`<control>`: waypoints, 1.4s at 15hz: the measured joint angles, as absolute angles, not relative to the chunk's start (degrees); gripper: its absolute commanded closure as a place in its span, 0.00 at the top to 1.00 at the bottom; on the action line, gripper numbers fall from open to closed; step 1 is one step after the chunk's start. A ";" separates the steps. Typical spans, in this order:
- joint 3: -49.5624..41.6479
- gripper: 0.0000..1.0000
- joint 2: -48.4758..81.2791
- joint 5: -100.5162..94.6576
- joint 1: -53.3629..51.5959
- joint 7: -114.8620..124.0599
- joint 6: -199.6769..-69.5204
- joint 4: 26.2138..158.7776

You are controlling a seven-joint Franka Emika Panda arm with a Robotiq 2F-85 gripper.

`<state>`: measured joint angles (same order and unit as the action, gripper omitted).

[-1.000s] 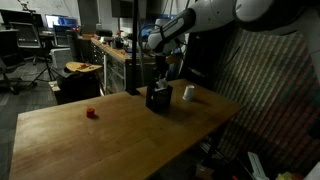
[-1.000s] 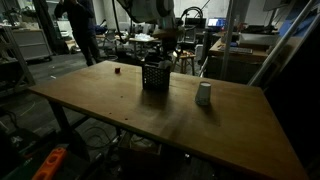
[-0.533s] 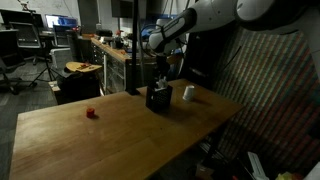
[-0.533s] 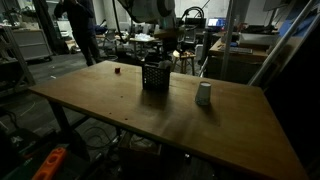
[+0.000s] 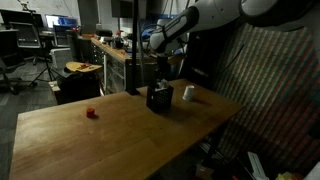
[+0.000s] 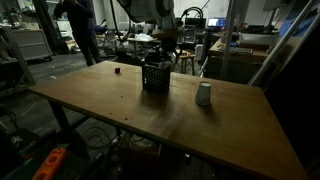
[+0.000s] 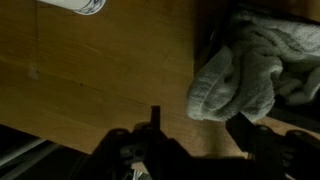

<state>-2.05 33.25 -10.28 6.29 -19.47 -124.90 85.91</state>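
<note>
The gripper (image 5: pixel 160 74) hangs over the black mesh basket (image 6: pixel 155 75) much as a second ago; nothing on the table (image 5: pixel 120 140) has shifted. In the wrist view its jaws stand open and empty, with the crumpled pale cloth (image 7: pixel 235 75) in the basket at 1 o'clock.

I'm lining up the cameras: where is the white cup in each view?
Exterior view: white cup right of centre, just right of the black basket.
Exterior view: white cup at centre right, again right of the black basket.
Wrist view: probably the white edge at the top left.
Shared landmark: the wooden table, in all three.
</note>
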 measured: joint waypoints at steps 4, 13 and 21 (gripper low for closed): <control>-2.03 0.07 32.67 -10.28 6.29 -19.43 -124.91 87.06; -2.03 0.08 32.14 -10.28 6.29 -19.32 -124.95 88.10; -1.76 0.06 28.86 -10.28 5.97 -19.32 -125.01 89.77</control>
